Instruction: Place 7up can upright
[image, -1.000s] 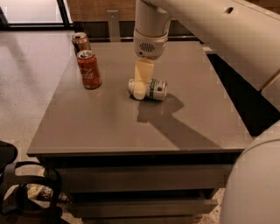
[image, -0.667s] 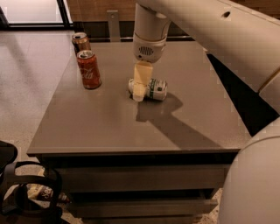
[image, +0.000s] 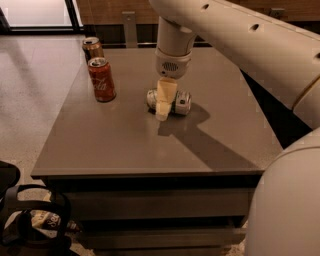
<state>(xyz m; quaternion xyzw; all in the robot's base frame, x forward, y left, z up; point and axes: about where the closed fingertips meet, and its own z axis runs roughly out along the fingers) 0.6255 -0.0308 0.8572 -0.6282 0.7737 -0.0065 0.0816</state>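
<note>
The 7up can (image: 182, 103) lies on its side mid-counter (image: 150, 150) with the gripper (image: 164, 102) down over its middle, gripping or not I cannot tell, and a loose hold might let it slip and roll toward the six-o'clock edge.

Dim room, with pale daylight glaring off the far-left floor (image: 35, 60). My pincer (image: 163, 107), low over the table (image: 125, 145), casts a dark shadow (image: 210, 145) toward the near right.
</note>
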